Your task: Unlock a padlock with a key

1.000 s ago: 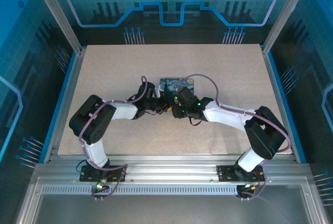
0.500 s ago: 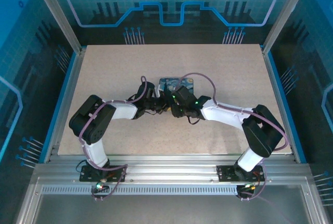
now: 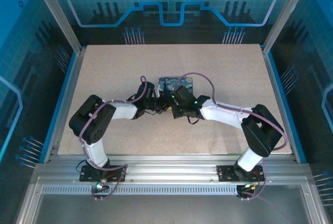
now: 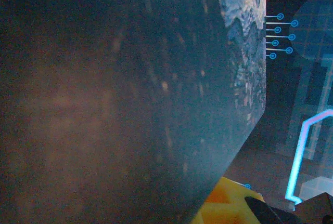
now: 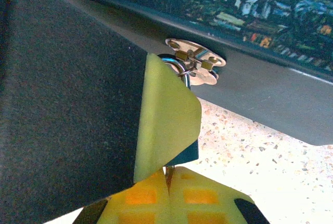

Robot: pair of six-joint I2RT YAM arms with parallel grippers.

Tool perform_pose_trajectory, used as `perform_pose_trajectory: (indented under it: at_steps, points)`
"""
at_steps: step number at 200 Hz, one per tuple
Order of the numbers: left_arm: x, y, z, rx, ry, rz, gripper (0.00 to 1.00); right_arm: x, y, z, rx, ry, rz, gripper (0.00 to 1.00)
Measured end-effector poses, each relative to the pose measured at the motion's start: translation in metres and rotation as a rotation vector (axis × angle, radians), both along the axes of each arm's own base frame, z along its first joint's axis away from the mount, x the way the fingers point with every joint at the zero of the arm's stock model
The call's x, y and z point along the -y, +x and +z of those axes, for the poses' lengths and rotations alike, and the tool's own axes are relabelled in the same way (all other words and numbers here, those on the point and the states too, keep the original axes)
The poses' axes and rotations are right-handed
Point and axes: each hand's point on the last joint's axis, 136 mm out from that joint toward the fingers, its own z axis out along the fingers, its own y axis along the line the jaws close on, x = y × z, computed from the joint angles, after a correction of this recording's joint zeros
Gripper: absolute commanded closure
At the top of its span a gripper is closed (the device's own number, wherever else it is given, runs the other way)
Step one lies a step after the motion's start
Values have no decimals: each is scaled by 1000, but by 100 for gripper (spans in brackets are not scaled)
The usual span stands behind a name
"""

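Centre frame, the left gripper [image 3: 157, 104] and right gripper [image 3: 171, 105] meet beside the painted tin box [image 3: 176, 82]; only the right gripper's fingers are pressed almost together; the metal hasp [image 5: 195, 63] sits upper centre.

Two arms: one left arm [image 3: 112, 112], one right arm [image 3: 234, 115]. One tin [image 3: 177, 82] on one counter [image 3: 218, 68]. One hasp [image 5: 195, 60], one ring [image 5: 174, 64].

lab test cell, aluminium frame [image 3: 166, 171], blue panels [image 3: 171, 5]
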Motion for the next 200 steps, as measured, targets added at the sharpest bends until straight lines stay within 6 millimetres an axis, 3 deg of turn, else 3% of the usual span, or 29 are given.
perform_pose_trajectory:
  at_steps: [31, 56, 100, 138, 200]
  points:
    - [-2, -2, -4, -1, 13, 0, 67, -4, -2, -4, -8, 26, 13, 100]
    - [-4, -6, -9, -17, 20, 2, 60, -5, -7, -12, -32, 49, 27, 100]
    - [-10, -13, -17, -23, 42, 5, 58, -6, -12, -35, -89, 60, 43, 100]
    - [-16, -17, -13, -22, 51, 13, 57, -7, -12, -36, -94, 79, 64, 100]
    - [-35, -8, 11, 47, 78, 55, 53, 3, -8, -24, -82, 103, 129, 100]
